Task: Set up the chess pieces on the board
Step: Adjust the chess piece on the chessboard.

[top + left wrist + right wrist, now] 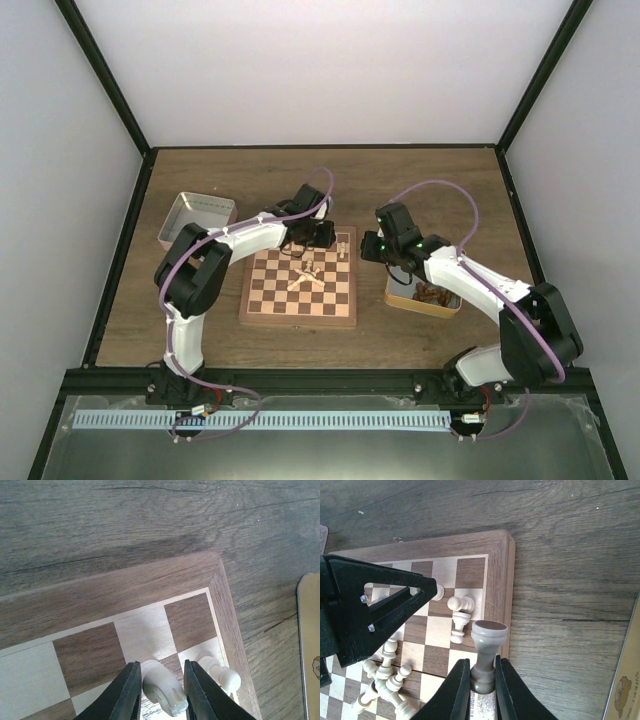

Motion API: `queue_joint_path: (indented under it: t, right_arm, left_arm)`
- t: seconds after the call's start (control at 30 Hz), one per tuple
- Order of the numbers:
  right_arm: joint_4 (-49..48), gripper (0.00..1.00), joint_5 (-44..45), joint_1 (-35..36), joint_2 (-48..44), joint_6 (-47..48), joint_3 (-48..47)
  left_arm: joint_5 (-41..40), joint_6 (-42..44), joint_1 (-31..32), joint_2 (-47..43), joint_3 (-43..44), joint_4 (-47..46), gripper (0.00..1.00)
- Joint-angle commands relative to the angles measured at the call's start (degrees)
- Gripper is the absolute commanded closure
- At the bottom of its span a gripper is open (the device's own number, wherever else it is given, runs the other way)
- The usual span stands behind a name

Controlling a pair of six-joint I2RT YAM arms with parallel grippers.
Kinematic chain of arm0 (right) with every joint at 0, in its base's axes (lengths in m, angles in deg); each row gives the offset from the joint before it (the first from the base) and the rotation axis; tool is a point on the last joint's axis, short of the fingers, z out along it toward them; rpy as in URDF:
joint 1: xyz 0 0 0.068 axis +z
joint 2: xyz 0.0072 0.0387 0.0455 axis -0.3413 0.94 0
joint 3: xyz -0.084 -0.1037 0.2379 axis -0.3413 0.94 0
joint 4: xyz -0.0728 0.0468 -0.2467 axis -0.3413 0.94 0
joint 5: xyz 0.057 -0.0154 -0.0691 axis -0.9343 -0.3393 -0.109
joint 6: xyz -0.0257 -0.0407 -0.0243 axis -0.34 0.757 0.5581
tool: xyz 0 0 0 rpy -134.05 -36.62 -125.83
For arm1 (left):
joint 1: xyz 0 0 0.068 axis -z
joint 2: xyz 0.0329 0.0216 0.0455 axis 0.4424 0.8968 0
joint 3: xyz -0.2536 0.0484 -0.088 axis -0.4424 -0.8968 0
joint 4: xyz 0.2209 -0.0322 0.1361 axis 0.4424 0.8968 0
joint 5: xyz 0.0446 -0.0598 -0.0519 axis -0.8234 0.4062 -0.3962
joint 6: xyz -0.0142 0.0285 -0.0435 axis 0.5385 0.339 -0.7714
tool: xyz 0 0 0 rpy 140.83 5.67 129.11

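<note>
The board (262, 300) lies mid-table with a heap of pale chess pieces (305, 276) lying on its squares, and two more (343, 243) at its far right corner. My left gripper (322, 236) hangs over that corner. In the left wrist view it (161, 666) is shut on a cream chess piece (162, 687) that leans on the squares, with a pawn (223, 676) just to its right. My right gripper (482, 661) is shut on the head of a pale chess piece (489, 637), base pointing away, over the board's right border (507, 580).
A shallow metal tray (197, 220) sits at the back left. A tin (425, 296) with dark brown pieces stands right of the board, under the right arm. The two grippers are close together at the board's far right corner.
</note>
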Motion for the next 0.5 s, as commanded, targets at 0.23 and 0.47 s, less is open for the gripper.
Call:
queue_joint_path:
  t: [0.23, 0.47]
  right_arm:
    - [0.22, 0.95, 1.21, -0.31, -1.27, -0.45, 0.34]
    - [0.03, 0.95, 1.12, -0.31, -1.18, -0.44, 0.43]
  left_arm:
    - [-1.95, 0.58, 0.45, 2.93, 3.97, -0.62, 0.79]
    - [-4.09, 1.21, 0.7, 3.17, 4.61, -0.45, 0.79]
